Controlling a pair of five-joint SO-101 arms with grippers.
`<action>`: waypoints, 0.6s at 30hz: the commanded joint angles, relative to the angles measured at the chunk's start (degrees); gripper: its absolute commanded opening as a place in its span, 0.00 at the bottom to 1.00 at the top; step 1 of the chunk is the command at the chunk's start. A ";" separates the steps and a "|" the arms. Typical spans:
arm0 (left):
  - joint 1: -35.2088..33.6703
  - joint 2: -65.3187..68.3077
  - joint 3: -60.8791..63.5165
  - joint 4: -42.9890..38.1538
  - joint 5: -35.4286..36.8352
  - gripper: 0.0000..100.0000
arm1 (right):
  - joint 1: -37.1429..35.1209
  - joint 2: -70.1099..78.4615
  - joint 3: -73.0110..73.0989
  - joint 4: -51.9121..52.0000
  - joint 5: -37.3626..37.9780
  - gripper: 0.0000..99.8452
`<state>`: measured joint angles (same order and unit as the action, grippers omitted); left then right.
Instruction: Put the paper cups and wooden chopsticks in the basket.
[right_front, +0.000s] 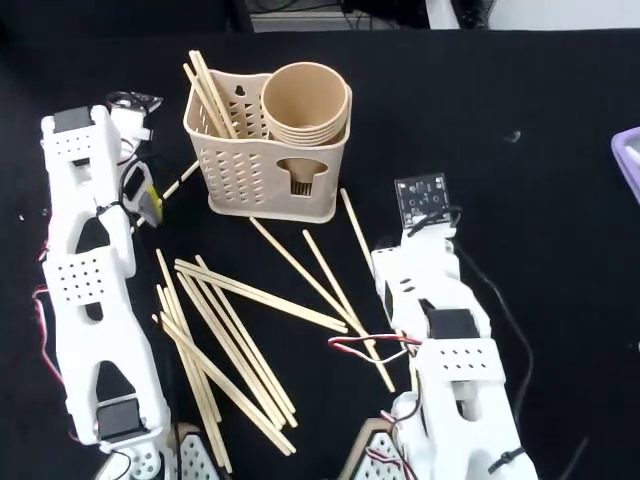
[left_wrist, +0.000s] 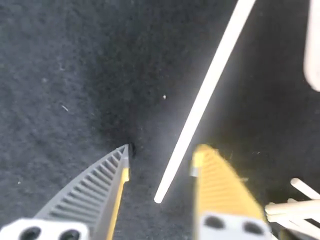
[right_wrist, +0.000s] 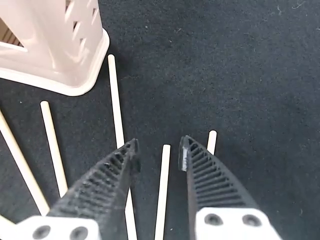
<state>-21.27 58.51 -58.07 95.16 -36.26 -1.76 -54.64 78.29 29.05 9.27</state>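
Findings, high view: the paper cups (right_front: 305, 100) stand nested inside the basket (right_front: 255, 180), with a few wooden chopsticks (right_front: 210, 90) leaning at its other end. Many loose chopsticks (right_front: 225, 340) lie scattered on the black table (right_front: 520, 130) between the two arms. We judge the cup part done and the chopstick part well short of finished.

Left wrist view: the left gripper (left_wrist: 162, 150) hangs low over the table with its fingers spread apart, holding nothing. The near end of a single chopstick (left_wrist: 205, 95) lies between them. We judge this a pick in preparation. The next move calls for closing squarely on the thin stick without rolling it away.

Right wrist view: the right gripper (right_wrist: 158, 143) likewise stands parted and empty, straddling the end of a second chopstick (right_wrist: 163, 185) near the basket's corner. Neighbouring sticks (right_wrist: 116, 100) lie just beside it, so we judge the grip must take one only.

Writing: we read no brand, label or lettering on any item.
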 joint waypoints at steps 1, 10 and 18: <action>-3.38 -0.26 -1.98 -1.32 -0.09 0.03 | -0.88 -1.19 -0.22 -1.41 -0.18 0.14; -7.34 -0.62 -3.12 5.80 -4.40 0.03 | -0.88 -1.19 -0.22 -1.41 -0.18 0.14; -20.88 -0.70 -1.80 5.80 -8.97 0.03 | -0.97 -1.45 0.40 -1.67 -0.09 0.14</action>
<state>-33.93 58.59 -59.12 100.26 -41.63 -1.76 -54.64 79.08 29.05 9.27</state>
